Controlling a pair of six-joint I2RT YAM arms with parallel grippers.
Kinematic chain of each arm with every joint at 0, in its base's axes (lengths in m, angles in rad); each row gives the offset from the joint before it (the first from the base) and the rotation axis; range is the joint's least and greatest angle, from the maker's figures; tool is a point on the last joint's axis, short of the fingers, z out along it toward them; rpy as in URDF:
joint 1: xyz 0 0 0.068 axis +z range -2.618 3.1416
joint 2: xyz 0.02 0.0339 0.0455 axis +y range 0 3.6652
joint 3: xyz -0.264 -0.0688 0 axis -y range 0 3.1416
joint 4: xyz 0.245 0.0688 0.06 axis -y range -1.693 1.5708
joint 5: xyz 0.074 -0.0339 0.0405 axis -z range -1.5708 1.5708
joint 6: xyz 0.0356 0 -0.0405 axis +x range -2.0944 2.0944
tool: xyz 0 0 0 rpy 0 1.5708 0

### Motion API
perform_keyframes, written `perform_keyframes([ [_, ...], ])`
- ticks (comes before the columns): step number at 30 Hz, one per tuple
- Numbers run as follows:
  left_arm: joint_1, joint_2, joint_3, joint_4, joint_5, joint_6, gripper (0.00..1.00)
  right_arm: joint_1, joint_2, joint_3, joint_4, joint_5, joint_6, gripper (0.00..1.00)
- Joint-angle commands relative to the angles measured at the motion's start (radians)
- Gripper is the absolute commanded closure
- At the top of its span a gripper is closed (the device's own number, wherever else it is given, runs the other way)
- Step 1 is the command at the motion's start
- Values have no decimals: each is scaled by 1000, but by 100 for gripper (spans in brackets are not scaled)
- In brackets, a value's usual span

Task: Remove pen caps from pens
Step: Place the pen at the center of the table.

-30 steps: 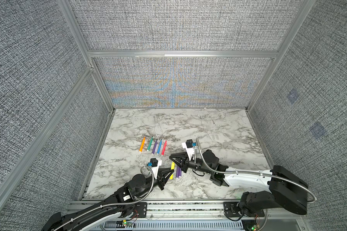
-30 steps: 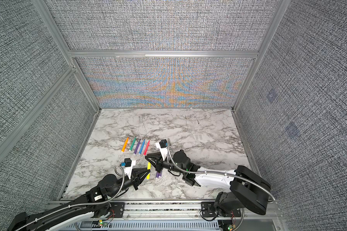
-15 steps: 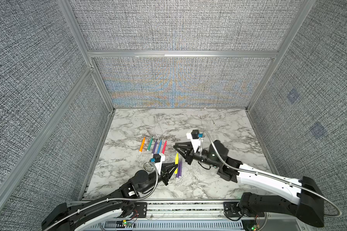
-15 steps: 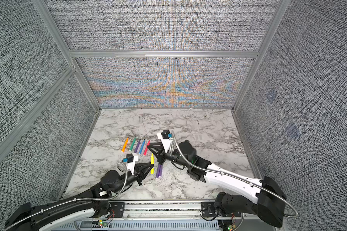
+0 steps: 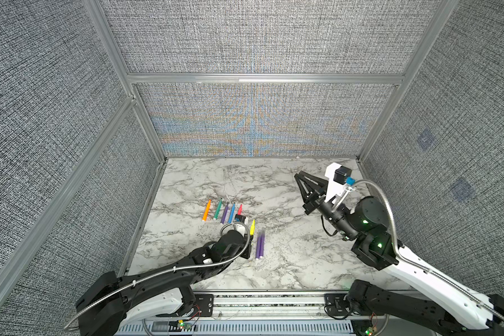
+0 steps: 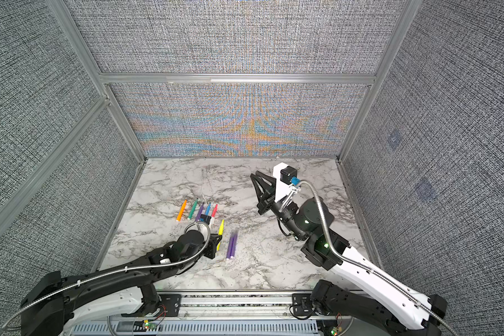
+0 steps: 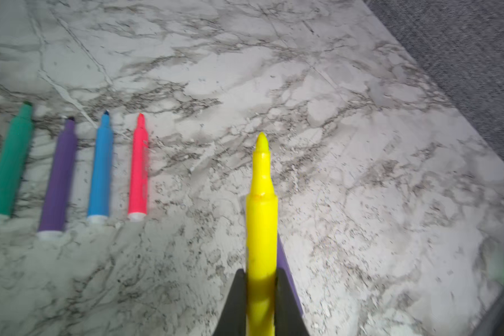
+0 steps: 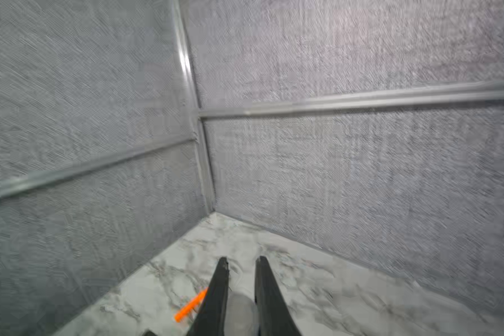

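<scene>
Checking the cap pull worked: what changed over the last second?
The right gripper pulled off the yellow pen and swung to the back right, jaws shut on what looks like a clear cap. The left gripper kept hold of the pen, now uncapped, near the same spot. The row of five pens and two purple pens stayed put.

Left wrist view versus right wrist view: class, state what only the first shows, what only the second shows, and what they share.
Only the left wrist view: the left gripper, jaws shut on an uncapped yellow marker pen, plus a row of marker pens: green pen, purple pen, blue pen, red pen. Only the right wrist view: the right gripper, jaws shut on a faint clear plastic pen cap, an orange marker pen, and aluminium frame bars. Both: the white marble tabletop and grey woven wall.
</scene>
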Motion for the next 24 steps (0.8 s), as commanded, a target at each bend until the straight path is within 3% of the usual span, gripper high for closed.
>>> perform_keyframes([
  [1, 68, 135, 120, -189, -35, 57, 97, -27, 15, -44, -174, 196, -39, 100],
  [6, 188, 349, 279, -233, 68, 132, 95, -114, 7, -129, -211, 194, -17, 100],
  [12, 235, 519, 434, -309, 99, 176, 93, -237, 41, -139, -245, 153, 6, 100],
  [24, 265, 632, 473, -323, 127, 182, 79, -269, 176, -106, -276, 128, 6, 100],
])
